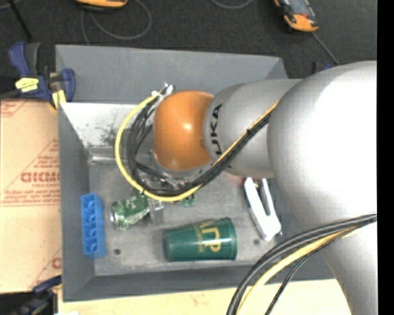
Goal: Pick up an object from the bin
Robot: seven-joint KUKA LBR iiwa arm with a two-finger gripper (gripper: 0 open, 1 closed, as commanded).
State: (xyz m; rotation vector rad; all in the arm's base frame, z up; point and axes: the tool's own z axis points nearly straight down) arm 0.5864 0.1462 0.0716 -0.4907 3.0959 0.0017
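- Blue studded block (92, 225) lies along the left wall of the bin (177, 67), toward the front-left corner, apart from the rest. Low risk, unless a descent drifts left and shoves it against the wall.
- Crumpled green-and-white can (129, 212), small, lies just right of the block, on the floor toward the front edge. Likeliest target, since the wrist hangs just above and behind it. Its sides are dented and uneven, so I judge it prone to slip or twist out of a pinch.
- Orange wrist cover (180, 130) and looped yellow cable (120, 151) hide the jaws. Cannot tell whether they are open or closed, nor whether anything sits between them. Risk: an off-centre closing would go unseen from this camera.
- Dark green cup (200, 239) lies on its side near the front edge, close to the crumpled can. It is round, so a nudge would probably roll it.
- White plastic piece (261, 209) lies by the right wall, partly under the arm. A sideways sweep could catch it.
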